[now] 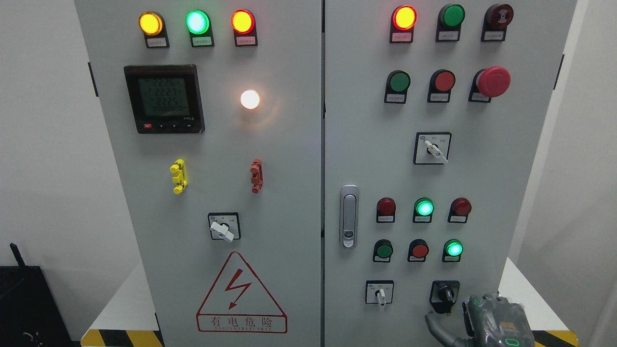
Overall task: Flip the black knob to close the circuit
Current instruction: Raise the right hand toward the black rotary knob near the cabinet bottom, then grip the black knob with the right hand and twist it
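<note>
The black knob [444, 293] sits on a black plate at the lower right of the right cabinet door [482, 168], its pointer roughly upright. My right hand [470, 319] comes in at the bottom right corner, just below and to the right of the knob. One grey finger [434, 327] curves out to the left under the knob. The hand holds nothing and does not touch the knob. My left arm is out of sight.
A white selector switch [381, 294] is left of the knob, with rows of red and green lamps and buttons above. A red mushroom stop button [492, 81] is upper right. The door handle [349, 217] stands near the centre seam. The left door carries a meter [164, 99].
</note>
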Tool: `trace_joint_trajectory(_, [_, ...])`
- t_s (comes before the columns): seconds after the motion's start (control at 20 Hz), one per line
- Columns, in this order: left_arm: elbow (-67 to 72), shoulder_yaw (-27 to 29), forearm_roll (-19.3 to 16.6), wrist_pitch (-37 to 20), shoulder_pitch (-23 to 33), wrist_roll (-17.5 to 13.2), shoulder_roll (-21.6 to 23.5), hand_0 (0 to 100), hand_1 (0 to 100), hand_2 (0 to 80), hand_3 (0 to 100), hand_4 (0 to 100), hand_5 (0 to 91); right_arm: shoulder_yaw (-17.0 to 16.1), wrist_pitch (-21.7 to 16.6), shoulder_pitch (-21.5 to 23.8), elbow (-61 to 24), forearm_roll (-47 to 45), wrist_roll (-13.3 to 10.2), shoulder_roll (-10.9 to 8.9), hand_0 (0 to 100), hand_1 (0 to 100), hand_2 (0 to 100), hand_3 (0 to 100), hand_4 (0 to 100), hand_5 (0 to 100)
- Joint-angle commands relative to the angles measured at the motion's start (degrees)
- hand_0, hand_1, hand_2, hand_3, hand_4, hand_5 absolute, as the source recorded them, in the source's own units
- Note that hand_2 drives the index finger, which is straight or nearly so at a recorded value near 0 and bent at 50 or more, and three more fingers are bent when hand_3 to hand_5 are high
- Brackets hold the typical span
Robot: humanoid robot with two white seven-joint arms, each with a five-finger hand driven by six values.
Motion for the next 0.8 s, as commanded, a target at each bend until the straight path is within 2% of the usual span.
trace_joint_trajectory(0.0, [-0.04, 0.0, 0.02, -0.04, -0.08, -0.01, 0.0, 12, 56, 0.0, 0, 0, 0.0, 0.31, 0.02, -2.05, 6.57, -0.44, -0.33, -0.2, 0, 0, 94, 100, 87, 79])
trace_joint_trajectory(0.25, [0.04, 0.0, 0.02, -0.04, 0.01, -0.01, 0.0, 12, 56, 0.0, 0, 0, 0.0, -2.6, -0.33, -2.67, 7.37, -0.96, -0.33, -1.78, 0, 0, 93, 100, 87, 79])
trace_joint_trajectory(0.4, [0.04, 0.0, 0.02, -0.04, -0.08, -0.01, 0.0, 12, 56, 0.0, 0, 0, 0.0, -3.04, -0.06, -2.67, 7.19, -3.07, -0.42, -2.57, 0, 0, 93, 100, 87, 80])
trace_joint_trajectory(0.75, [-0.05, 0.0, 0.02, -0.04, -0.08, -0.01, 0.0, 12, 56, 0.0, 0, 0, 0.0, -3.13, 0.11, -3.19, 6.93, -3.08, -0.42, -2.57, 0, 0, 93, 100, 87, 80])
